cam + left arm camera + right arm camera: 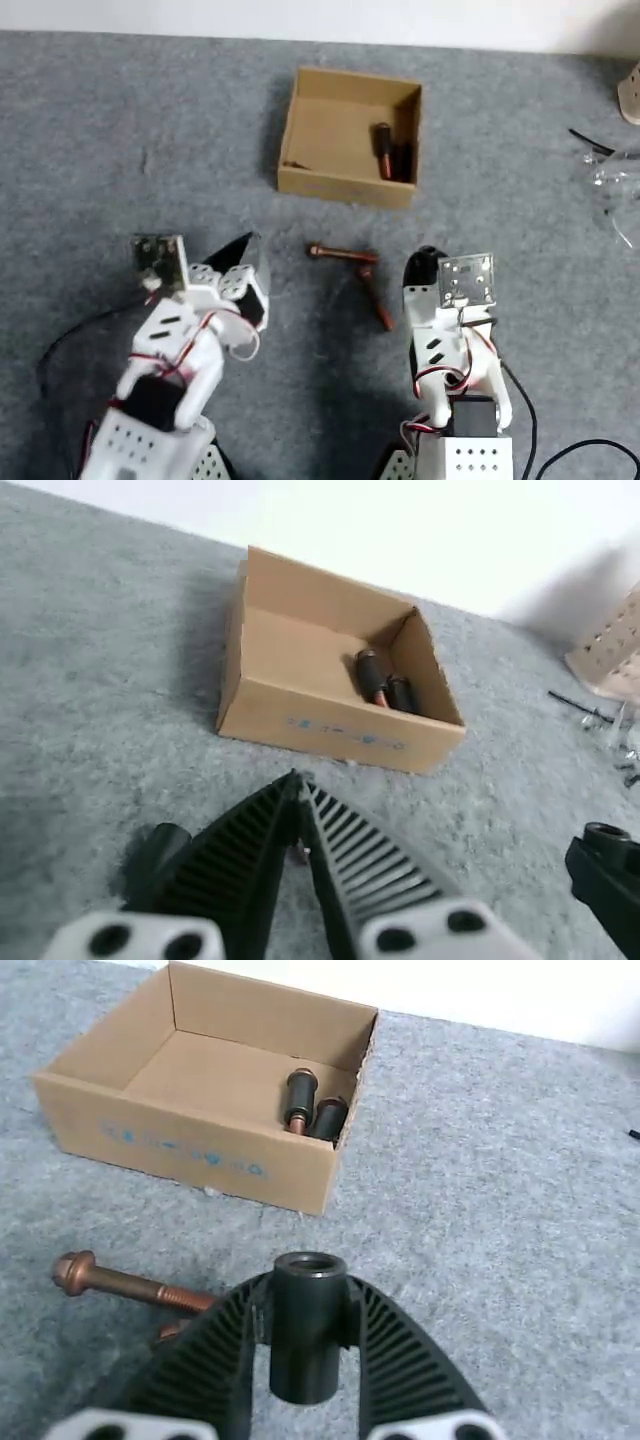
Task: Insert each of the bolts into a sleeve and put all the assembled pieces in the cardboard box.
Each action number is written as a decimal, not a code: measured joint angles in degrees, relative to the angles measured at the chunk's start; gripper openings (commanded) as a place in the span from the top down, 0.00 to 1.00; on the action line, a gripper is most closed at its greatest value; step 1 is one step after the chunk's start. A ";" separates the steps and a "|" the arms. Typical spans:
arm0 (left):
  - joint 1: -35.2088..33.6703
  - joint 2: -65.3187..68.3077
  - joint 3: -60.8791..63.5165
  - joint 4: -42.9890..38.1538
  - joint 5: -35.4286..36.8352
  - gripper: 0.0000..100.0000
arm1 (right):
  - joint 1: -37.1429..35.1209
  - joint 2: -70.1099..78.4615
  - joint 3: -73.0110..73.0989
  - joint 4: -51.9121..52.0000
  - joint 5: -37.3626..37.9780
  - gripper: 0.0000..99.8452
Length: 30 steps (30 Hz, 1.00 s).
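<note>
The cardboard box (345,188) stands at the back centre of the grey carpet, with two assembled pieces (383,150) in its right corner (300,1100). Two copper bolts lie in front of it. One lies crosswise (340,252) (130,1285); the other (375,295) slants toward the right arm. My right gripper (305,1330) (428,262) is shut on a black sleeve (305,1320), held upright just right of the bolts. My left gripper (295,780) (250,243) is shut left of the bolts, nothing visible in it. A dark sleeve-like object (160,848) lies beside it.
Clear plastic and black wires (608,170) lie at the right edge of the carpet, with a pale pegged object (610,650) behind them. Open carpet stretches left of the box and between the two arms.
</note>
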 measured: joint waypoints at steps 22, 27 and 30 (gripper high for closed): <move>10.55 77.54 -38.59 -8.53 10.55 0.96 | 0.00 0.00 0.00 0.00 0.35 1.00; 13.36 83.96 -43.87 -8.53 13.71 0.81 | 0.00 -0.09 0.00 -0.70 0.35 1.00; 13.80 88.00 -45.80 -8.53 15.74 0.80 | 0.00 -0.09 0.00 -1.05 0.35 1.00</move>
